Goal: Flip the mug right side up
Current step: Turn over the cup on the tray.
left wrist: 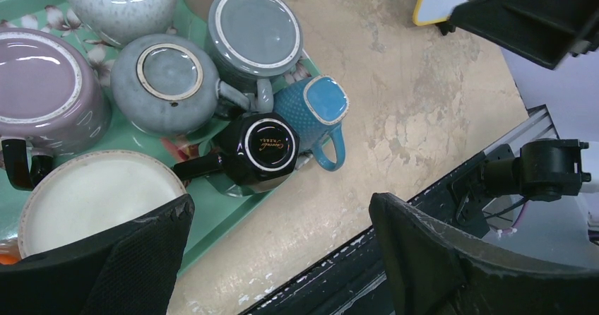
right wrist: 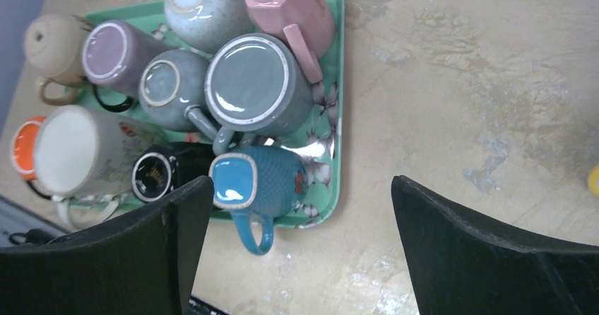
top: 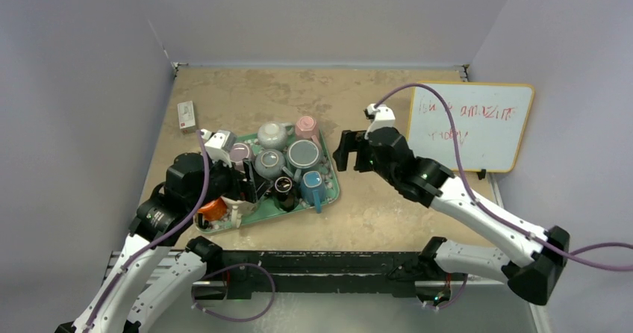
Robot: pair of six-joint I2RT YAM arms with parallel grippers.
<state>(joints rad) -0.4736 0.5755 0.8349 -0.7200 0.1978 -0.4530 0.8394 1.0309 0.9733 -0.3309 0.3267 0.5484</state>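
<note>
A green tray (top: 334, 193) holds several mugs, all bottom up. A blue mug (top: 313, 187) stands at the tray's near right corner, its handle over the rim; it also shows in the left wrist view (left wrist: 314, 110) and the right wrist view (right wrist: 254, 181). Beside it are a black mug (left wrist: 261, 145) and a large grey mug (right wrist: 251, 85). My left gripper (left wrist: 281, 205) is open and empty above the tray's left-middle part. My right gripper (right wrist: 304, 188) is open and empty, above the table just right of the tray.
A whiteboard (top: 470, 124) lies at the far right. A small box (top: 186, 113) lies at the far left. An orange mug (top: 213, 208) sits at the tray's near left. The black front rail (top: 328, 262) runs along the table's near edge.
</note>
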